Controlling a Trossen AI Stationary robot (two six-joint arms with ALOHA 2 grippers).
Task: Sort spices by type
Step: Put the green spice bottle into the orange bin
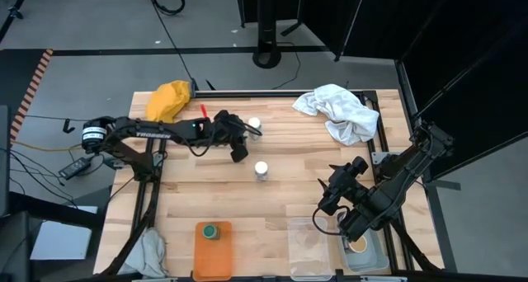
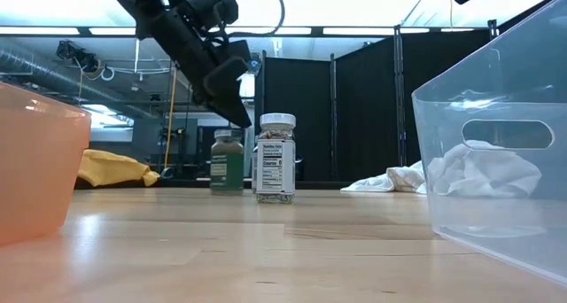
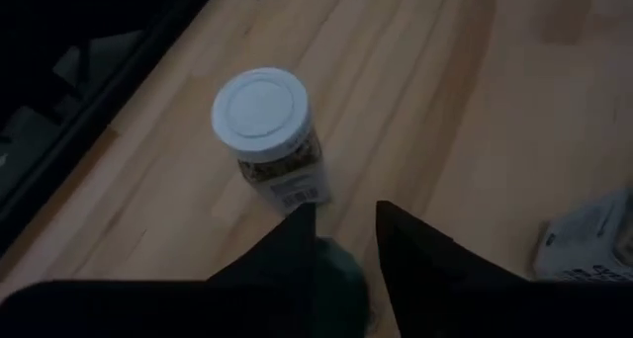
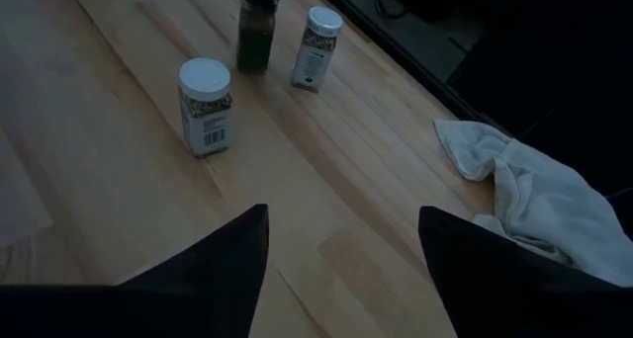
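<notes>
My left gripper [image 1: 239,150] stands far of the table's middle, closing just above a green-lidded spice jar [image 4: 254,37], which shows in the low view too [image 2: 227,161]. Two white-lidded jars stand upright on the wood: one just beyond that gripper [image 1: 254,124] [image 3: 267,121], one nearer the middle [image 1: 261,170] [image 4: 206,106] [image 2: 275,157]. Another green-lidded jar [image 1: 211,231] stands in the orange tray [image 1: 213,257]. A tan-lidded jar [image 1: 359,243] sits in the grey tray [image 1: 369,261]. My right gripper [image 1: 334,191] [image 4: 341,239] hangs open above the table beside the clear tray [image 1: 309,249]. My left gripper is just above the green-lidded jar's lid [image 3: 341,274], with nothing yet held between the two fingers [image 3: 297,239]. The fingers come from above, slanting down from the table's left. The jar stands upright below them, its base on the table.
A white cloth [image 1: 342,109] lies at the far right corner and a yellow cloth [image 1: 169,99] at the far left, with a small red thing [image 1: 203,109] beside it. Bare wood stretches between the jars and the three trays along the near edge.
</notes>
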